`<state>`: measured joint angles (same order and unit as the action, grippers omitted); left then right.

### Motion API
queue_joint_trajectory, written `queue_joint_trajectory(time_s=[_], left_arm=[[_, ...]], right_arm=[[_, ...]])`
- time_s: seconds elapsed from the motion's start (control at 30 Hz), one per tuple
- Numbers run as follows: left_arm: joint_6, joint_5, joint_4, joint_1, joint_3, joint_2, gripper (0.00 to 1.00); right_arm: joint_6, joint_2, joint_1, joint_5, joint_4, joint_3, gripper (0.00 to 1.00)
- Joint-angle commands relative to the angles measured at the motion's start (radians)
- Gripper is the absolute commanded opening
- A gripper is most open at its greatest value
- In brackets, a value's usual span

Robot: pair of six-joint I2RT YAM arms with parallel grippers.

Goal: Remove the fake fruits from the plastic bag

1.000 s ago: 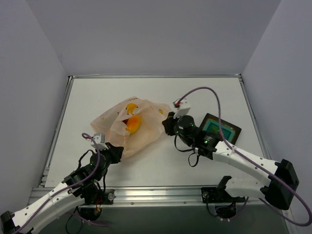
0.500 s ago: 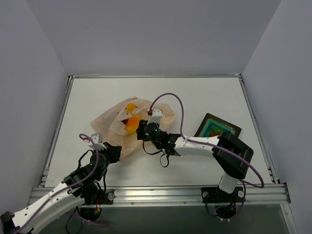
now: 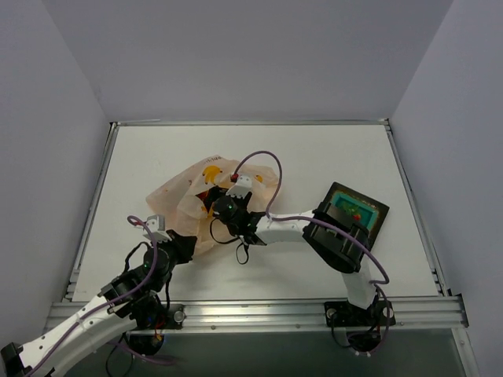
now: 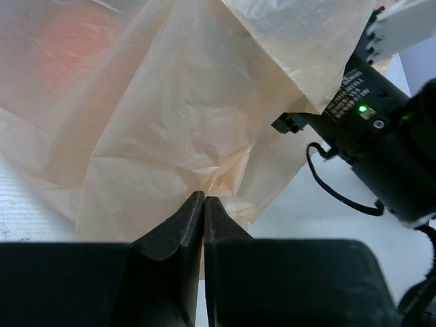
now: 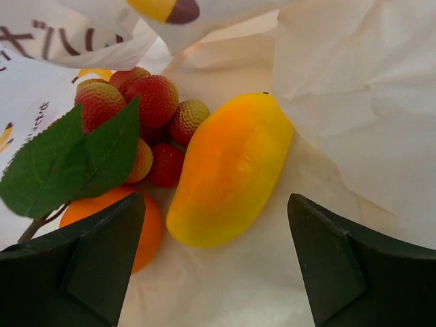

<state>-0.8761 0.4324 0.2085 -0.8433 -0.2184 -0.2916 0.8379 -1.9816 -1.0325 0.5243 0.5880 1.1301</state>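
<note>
From above, the plastic bag (image 3: 189, 196) lies crumpled on the white tabletop (image 3: 330, 149), left of center. The left pincer (image 3: 189, 243) sits at the bag's near edge. The right arm stretches across, and its right pincer (image 3: 214, 210) is at the bag's open mouth. A dark tray (image 3: 361, 196) lies well apart to the right.

On the left wrist, the left pincer (image 4: 204, 199) is clenched on a fold of the plastic bag (image 4: 170, 122).

On the right wrist, the right pincer (image 5: 215, 197) stands released, fingers wide on either side of a mango (image 5: 231, 167) and grasping nothing. Beside the mango, inside the bag, lie an orange (image 5: 148, 231), red berries (image 5: 150, 102) and green leaves (image 5: 68, 160).
</note>
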Motion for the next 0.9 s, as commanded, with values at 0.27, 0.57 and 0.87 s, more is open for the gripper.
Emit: queue_joint_trajectory(time_s=[0.27,0.57,0.87], left_arm=[[-0.001,-0.017,0.038,0.006,-0.041,0.025,0.02],[-0.004,-0.012,0.048,0.006,-0.052,0.002,0.02],[0.035,0.031,0.043,0.006,-0.095,0.011,0.02]], right_arm=[[0.052,-0.163,0.020,0.060,0.009,0.132,0.74],[-0.045,-0.034,0.014,0.068,0.079,0.013,0.20],[-0.178,0.297,-0.034,-0.093,0.012,-0.206,0.17]])
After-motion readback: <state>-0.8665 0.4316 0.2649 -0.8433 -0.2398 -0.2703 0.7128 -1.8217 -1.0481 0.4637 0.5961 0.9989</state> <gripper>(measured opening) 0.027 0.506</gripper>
